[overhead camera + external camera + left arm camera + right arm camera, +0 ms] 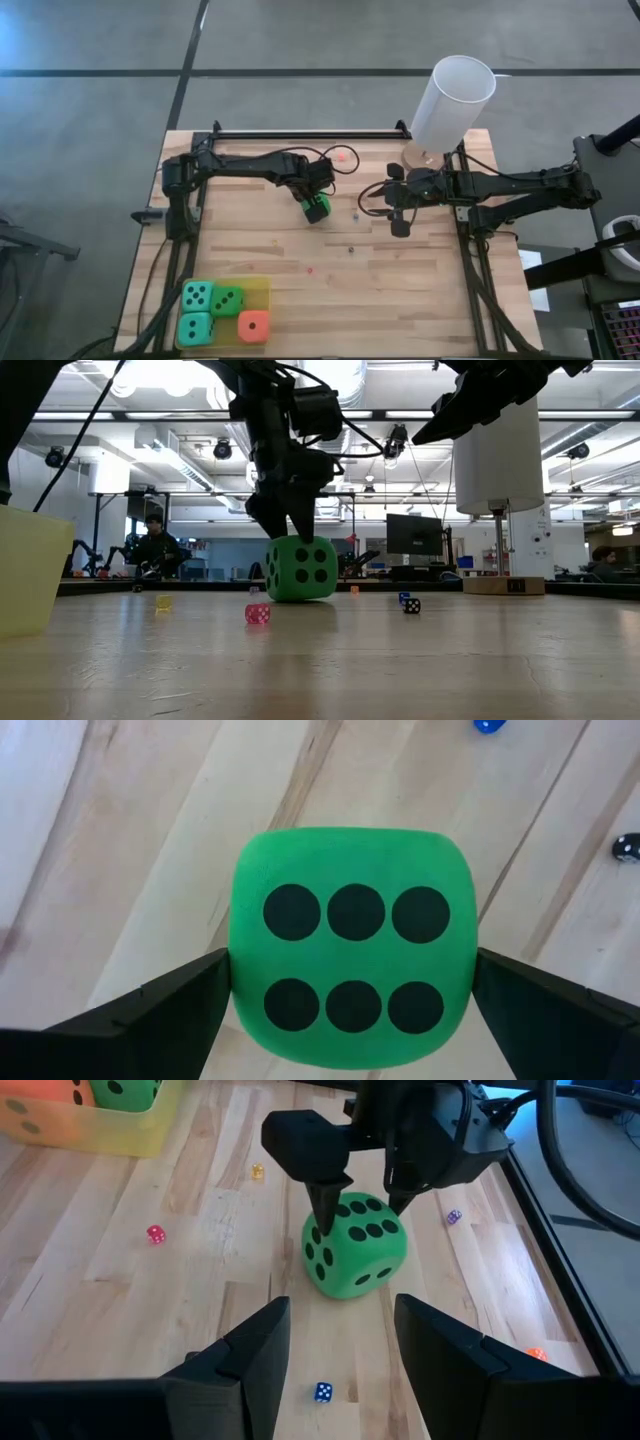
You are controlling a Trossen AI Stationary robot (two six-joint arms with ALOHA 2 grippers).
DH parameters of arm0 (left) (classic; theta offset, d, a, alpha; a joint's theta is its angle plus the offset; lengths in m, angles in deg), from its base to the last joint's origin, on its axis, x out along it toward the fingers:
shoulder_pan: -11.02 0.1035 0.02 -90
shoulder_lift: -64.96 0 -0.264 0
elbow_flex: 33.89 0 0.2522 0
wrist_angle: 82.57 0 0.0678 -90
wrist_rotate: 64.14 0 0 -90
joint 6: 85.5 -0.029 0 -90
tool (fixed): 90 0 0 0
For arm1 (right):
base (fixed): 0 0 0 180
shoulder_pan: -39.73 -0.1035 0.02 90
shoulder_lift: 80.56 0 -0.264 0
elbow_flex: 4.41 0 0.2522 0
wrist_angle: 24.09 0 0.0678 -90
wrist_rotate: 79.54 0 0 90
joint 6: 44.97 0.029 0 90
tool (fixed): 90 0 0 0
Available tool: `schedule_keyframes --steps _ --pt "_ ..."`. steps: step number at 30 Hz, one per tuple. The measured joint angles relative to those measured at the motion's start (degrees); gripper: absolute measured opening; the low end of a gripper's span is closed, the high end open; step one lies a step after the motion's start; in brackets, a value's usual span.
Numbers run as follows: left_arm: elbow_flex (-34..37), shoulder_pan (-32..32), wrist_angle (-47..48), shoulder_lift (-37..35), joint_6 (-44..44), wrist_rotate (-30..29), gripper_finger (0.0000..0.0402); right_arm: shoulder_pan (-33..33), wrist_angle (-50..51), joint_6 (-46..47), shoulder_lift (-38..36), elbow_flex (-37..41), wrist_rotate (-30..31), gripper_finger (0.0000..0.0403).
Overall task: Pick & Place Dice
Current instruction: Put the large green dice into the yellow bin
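Grey concrete floor (90,110) crossed by dark seams; ceiling lights (175,455), a monitor (412,532), a seated person (155,545) behind.

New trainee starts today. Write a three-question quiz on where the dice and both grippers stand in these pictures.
1. True or false: the left gripper has its open fingers on either side of the green die on the table.
2. How many dice lie in the yellow tray?
A. two
B. four
C. five
3. Fill in: the face of the green die that the left wrist view shows has ___ pips.

Key
1. True. The die sits on the wood between the fingers.
2. B: two teal dice, one green, one orange-red.
3. Six.

The right gripper waits open, near the white cylinder.
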Motion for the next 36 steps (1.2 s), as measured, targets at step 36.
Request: schedule_keyframes --steps 36 --pt "0.4 -0.1 1.3 -0.5 -0.7 -0.8 0.0375 0.0 0.0 0.0 0.0 0.0 0.0 0.018"
